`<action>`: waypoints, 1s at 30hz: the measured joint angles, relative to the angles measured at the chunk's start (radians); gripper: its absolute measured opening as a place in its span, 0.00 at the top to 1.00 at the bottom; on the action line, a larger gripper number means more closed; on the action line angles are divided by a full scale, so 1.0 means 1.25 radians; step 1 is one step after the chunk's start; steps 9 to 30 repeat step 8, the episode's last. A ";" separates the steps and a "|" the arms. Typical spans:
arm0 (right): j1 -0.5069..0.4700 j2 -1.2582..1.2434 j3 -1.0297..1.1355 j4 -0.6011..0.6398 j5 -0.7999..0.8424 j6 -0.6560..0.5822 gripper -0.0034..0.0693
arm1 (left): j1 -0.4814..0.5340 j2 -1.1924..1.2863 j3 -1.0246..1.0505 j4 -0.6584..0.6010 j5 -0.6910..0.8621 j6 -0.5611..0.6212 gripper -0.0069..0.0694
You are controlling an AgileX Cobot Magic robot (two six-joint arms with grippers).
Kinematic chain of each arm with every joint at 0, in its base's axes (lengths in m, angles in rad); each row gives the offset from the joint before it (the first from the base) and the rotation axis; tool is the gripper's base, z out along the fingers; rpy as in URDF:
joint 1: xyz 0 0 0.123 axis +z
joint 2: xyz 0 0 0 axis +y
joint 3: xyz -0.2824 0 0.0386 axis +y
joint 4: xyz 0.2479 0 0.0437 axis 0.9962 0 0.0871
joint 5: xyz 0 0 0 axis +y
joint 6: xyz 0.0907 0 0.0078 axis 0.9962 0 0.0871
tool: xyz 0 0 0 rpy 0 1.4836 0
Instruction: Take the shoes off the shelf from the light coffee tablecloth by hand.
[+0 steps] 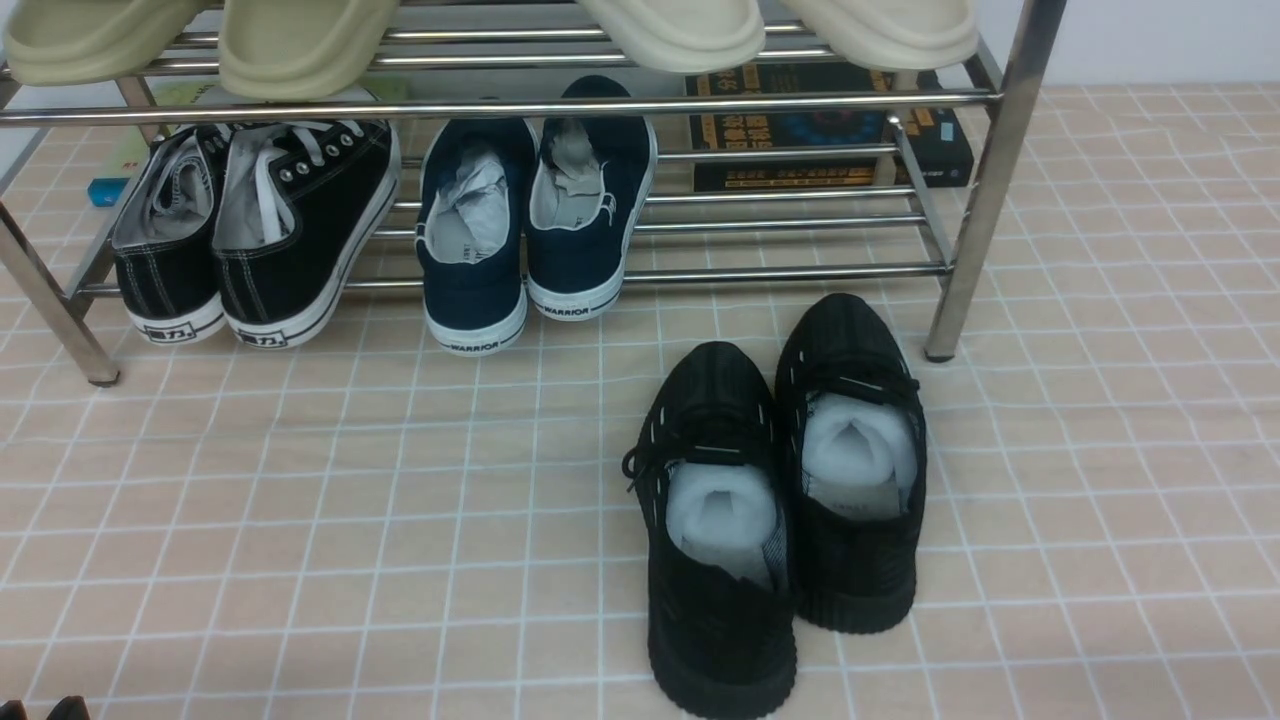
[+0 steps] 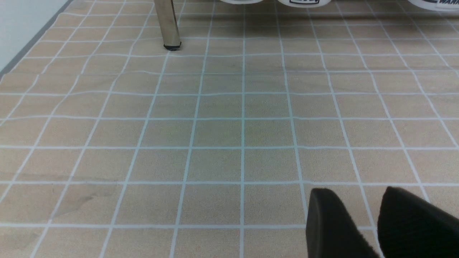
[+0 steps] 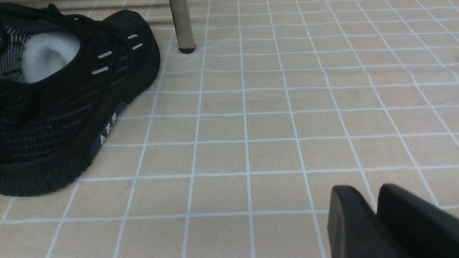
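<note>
Black knit sneakers [image 1: 785, 500] w/ ribbed soles and white paper stuffing sit side by side on the beige grid tablecloth [image 1: 300, 520], just in front of the chrome tube shoe rack [image 1: 985, 180]. Left gripper [image 2: 373, 229] jaws narrow w/ small gap; right gripper [image 3: 376, 222] jaws slightly open, empty.

"WARRIOR" is printed on the white heel edges of the navy sneakers [image 1: 530, 215], centre of the frame; letters "A X X" mark the black shoe's sole [image 3: 107, 129] at left
</note>
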 joint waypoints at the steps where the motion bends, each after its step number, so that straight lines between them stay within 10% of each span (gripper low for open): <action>1: 0.000 0.000 0.000 0.000 0.000 0.000 0.77 | 0.000 0.000 0.000 0.000 0.000 0.000 0.59; 30: 0.000 0.000 0.000 0.000 0.000 0.000 0.76 | 0.000 0.000 0.000 0.000 0.000 0.000 0.59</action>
